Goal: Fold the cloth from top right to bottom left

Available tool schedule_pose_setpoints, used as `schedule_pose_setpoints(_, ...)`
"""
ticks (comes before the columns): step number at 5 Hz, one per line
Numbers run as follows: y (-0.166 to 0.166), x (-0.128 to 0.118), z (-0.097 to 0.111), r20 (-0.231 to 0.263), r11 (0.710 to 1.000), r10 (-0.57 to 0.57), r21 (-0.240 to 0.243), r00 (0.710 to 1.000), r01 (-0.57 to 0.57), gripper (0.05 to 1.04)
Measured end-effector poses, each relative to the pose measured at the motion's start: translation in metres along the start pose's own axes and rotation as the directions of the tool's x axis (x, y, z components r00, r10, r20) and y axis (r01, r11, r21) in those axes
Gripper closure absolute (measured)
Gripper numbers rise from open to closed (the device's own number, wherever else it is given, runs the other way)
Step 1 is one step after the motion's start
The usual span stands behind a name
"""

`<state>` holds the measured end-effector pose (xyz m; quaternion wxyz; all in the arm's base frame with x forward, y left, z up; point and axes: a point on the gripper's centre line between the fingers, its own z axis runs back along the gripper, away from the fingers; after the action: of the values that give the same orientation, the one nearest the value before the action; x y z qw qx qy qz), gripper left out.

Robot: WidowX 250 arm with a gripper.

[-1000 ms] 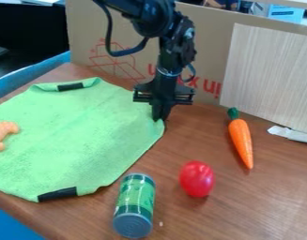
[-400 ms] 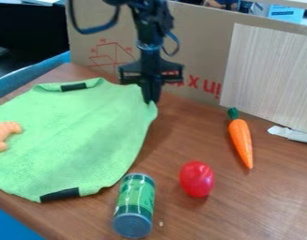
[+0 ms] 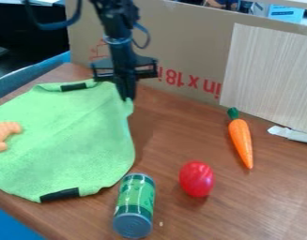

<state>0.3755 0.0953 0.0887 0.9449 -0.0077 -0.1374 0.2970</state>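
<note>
- With the cloth's (image 3: 71,131) upper-right corner pinched in the gripper (image 3: 127,97), lift and sweep diagonally.
- Leave slack, to avoid dragging the orange toy (image 3: 3,136).
- Lower before letting go.

Red toy (image 3: 196,179) between carrot (image 3: 241,140) and green can (image 3: 134,205); cardboard (image 3: 187,42) behind.

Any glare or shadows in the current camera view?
Camera view: soft shadow on the table just right of the green cloth; small pale highlights on the glossy red object; slim shadow along the carrot, on its left side.
</note>
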Motion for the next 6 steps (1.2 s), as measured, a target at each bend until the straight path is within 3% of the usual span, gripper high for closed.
schedule_pose_setpoints(2, 0.064, -0.006, 0.016, 0.014, 0.999, -0.023, -0.049, 1.000, 0.024, 1.030)
schedule_pose_setpoints(3, 0.094, -0.005, 0.020, -0.008, 0.995, -0.059, -0.084, 0.998, 0.058, 1.030)
schedule_pose_setpoints(4, 0.127, 0.004, 0.030, 0.014, 0.995, -0.053, -0.082, 0.998, 0.054, 1.030)
schedule_pose_setpoints(6, 0.161, 0.003, 0.034, 0.009, 0.995, -0.050, -0.085, 0.999, 0.050, 1.030)
